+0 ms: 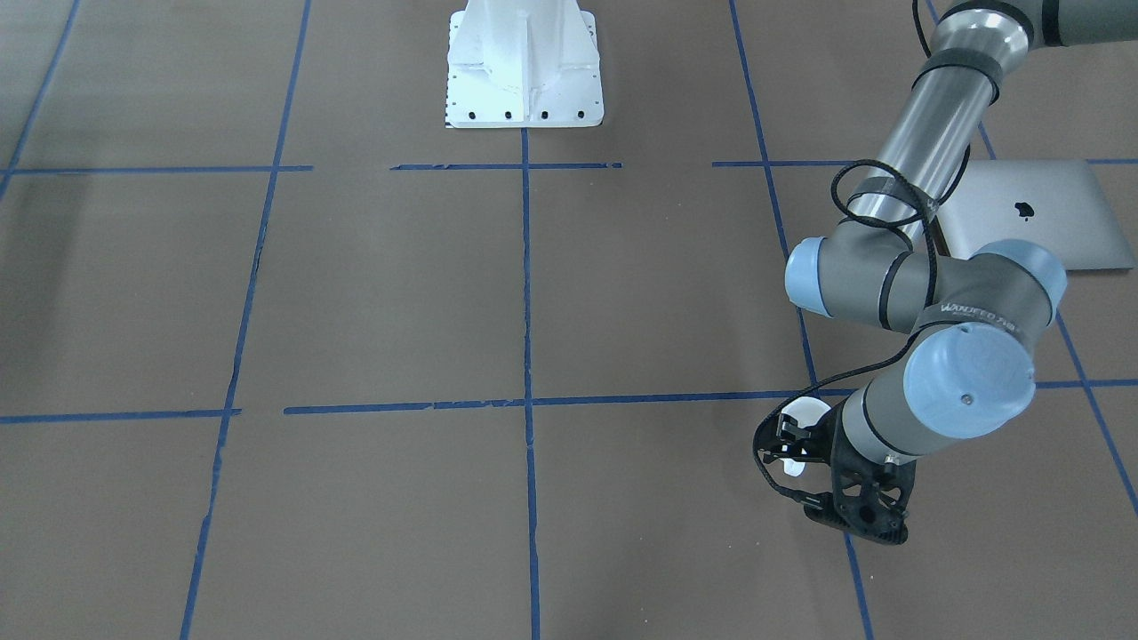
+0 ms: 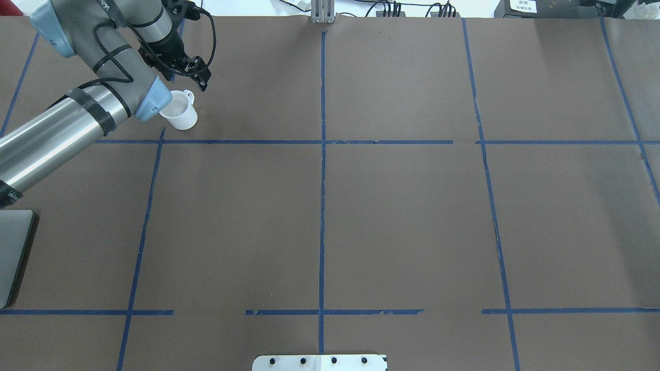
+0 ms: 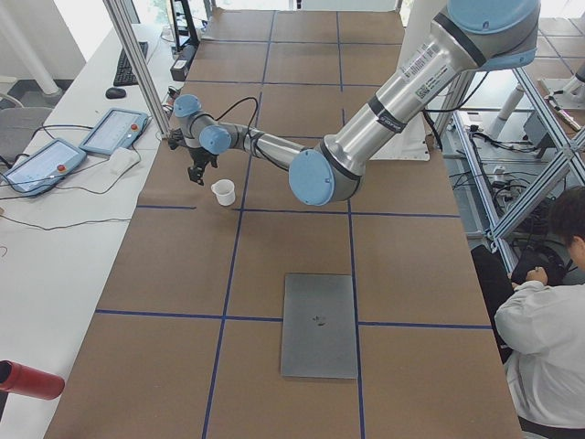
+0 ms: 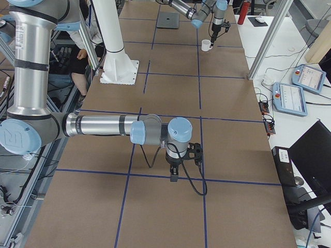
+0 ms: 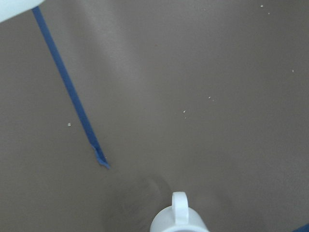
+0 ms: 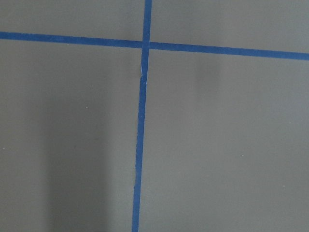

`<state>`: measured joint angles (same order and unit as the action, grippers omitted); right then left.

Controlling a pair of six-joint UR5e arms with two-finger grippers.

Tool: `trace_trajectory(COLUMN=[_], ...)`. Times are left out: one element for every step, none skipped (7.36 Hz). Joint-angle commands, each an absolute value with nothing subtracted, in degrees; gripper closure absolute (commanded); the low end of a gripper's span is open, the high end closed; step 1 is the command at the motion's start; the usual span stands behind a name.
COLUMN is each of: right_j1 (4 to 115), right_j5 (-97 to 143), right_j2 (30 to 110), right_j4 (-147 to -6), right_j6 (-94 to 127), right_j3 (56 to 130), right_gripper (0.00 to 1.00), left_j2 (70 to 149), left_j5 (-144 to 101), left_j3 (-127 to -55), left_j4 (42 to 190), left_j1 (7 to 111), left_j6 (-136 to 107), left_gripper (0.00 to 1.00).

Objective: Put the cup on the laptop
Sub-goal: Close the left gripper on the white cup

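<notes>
The white cup (image 2: 181, 112) stands upright on the brown table at the far left, with its handle toward the far edge. It also shows in the front view (image 1: 807, 412), the left side view (image 3: 222, 191) and at the bottom edge of the left wrist view (image 5: 179, 220). My left gripper (image 2: 200, 78) hovers just beyond the cup on its handle side, and its fingers (image 1: 784, 431) look spread and hold nothing. The closed silver laptop (image 1: 1040, 213) lies flat nearer the robot, apart from the cup, and shows at the overhead view's left edge (image 2: 13, 252). My right gripper (image 4: 173, 174) points down over bare table and holds nothing; I cannot tell whether it is open.
Blue tape lines (image 2: 322, 154) divide the brown table into squares. The white robot base (image 1: 524, 80) stands at the near middle edge. Teach pendants (image 3: 114, 131) and a red bottle (image 3: 27, 380) lie on the side bench. An operator (image 3: 548, 338) sits beside the table.
</notes>
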<state>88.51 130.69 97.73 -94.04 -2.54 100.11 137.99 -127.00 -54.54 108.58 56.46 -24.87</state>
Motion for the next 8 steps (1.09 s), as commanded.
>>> trace_trajectory(right_j1=[88.5,88.5,88.5,88.5,88.5,88.5,88.5,88.5], right_j5=[130.7,130.7,130.7,130.7,130.6,130.7,130.7,130.7], right_j2=[97.7,97.7,97.7,97.7,97.7,97.7,97.7,97.7], right_j4=[-94.0,-94.0,-94.0,-94.0,-94.0,-94.0,-94.0,-94.0], right_j6=[-2.5,-2.5,-2.5,-2.5,-2.5,-2.5,-2.5,-2.5], right_j3=[100.1,100.1,100.1,100.1,100.1,100.1,100.1,100.1], right_gripper=[0.0,0.0,0.0,0.0,0.0,0.0,0.0,0.0], left_j2=[138.3,138.3,138.6,138.7,138.9,138.9,139.0,139.2], left_j5=[-127.0,-127.0,-127.0,-126.9,-127.0,-127.0,-127.0,-127.1], left_j3=[-51.6,-51.4,-51.4,-51.4,-51.4,-51.4,-51.6,-52.1], left_j4=[109.4,109.5,109.4,109.2,108.8,108.7,108.5,107.2], left_j1=[55.5,55.0,55.0,55.0,55.0,55.2,55.7,58.1], left_j6=[-25.6,-25.1,-24.9,-24.9,-24.9,-25.0,-25.0,-25.0], left_gripper=[0.03,0.11,0.63,0.93,1.0,1.0,1.0,1.0])
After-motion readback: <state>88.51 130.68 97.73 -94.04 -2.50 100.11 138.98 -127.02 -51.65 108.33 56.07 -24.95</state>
